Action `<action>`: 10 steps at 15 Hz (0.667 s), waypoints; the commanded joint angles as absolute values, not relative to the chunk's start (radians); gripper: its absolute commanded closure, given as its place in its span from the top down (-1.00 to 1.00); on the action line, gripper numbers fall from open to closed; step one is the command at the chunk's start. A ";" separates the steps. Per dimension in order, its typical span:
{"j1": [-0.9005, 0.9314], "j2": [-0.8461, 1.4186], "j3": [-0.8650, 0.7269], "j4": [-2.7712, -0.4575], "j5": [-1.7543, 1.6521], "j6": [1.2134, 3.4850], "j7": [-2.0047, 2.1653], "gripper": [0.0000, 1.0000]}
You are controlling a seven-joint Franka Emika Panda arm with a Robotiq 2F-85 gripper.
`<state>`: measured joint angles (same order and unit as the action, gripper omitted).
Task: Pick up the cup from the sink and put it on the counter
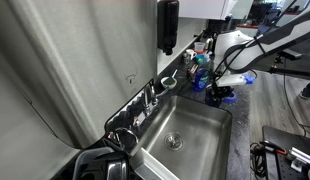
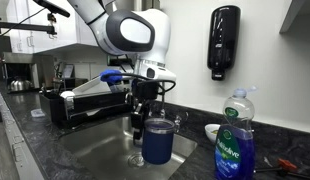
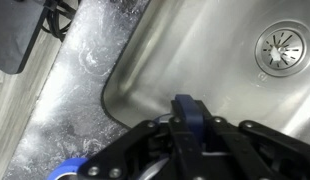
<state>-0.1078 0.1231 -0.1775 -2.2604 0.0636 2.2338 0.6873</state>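
Observation:
The small dark blue cup (image 2: 158,148) hangs from my gripper (image 2: 145,118), which is shut on its handle. In an exterior view the cup (image 1: 219,97) and gripper (image 1: 217,89) are at the far corner of the steel sink (image 1: 195,135), by the dark counter (image 1: 247,120). In the wrist view the cup's blue handle sits between my fingers (image 3: 188,135), above the basin's corner, with the drain (image 3: 280,48) off to the right and the counter (image 3: 65,90) on the left. I cannot tell whether the cup's base touches anything.
A chrome faucet (image 1: 147,98) stands behind the basin. A blue dish-soap bottle (image 2: 233,140) and a small pale bowl (image 2: 212,130) stand near the cup. A dish rack (image 2: 85,100) sits on the counter. A black soap dispenser (image 2: 223,40) hangs on the wall. A flat blue ring (image 3: 70,171) lies on the counter.

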 commanded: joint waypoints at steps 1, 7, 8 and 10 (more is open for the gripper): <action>-0.111 0.123 -0.174 -2.259 0.063 2.232 0.687 -0.67; -0.111 0.123 -0.174 -2.259 0.063 2.232 0.687 -0.92; -0.109 0.129 -0.172 -2.252 0.073 2.238 0.700 -0.92; -0.113 0.155 -0.173 -2.226 0.095 2.239 0.717 -0.92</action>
